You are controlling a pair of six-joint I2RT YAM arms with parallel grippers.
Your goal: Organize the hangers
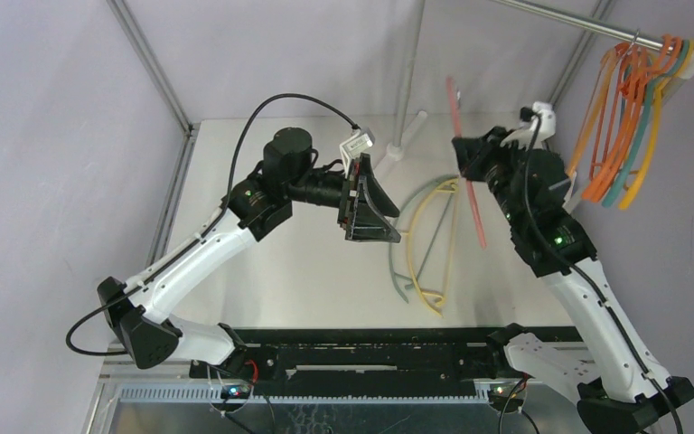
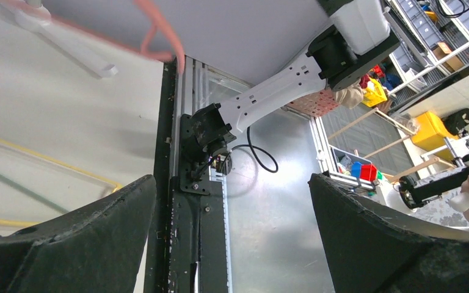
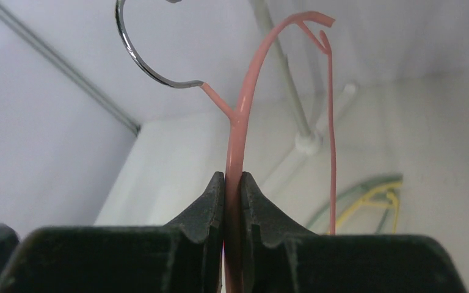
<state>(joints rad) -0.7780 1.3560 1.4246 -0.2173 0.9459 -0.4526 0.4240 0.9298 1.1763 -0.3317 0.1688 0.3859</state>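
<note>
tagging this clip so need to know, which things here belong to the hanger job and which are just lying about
Job: pink hanger clamped in the right gripper; green and yellow hangers on the table; hung hangers on the rail.
Just there: white stand pole; black cable; open, empty left gripper.

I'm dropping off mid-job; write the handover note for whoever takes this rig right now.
Left gripper: open, empty, over the table.
Right gripper: shut on the pink hanger, held above the table.
Done: a bunch of hangers, orange, yellow and teal, hangs on the rail.
Left: hang the pink one, then the green and yellow hangers lying on the table.
</note>
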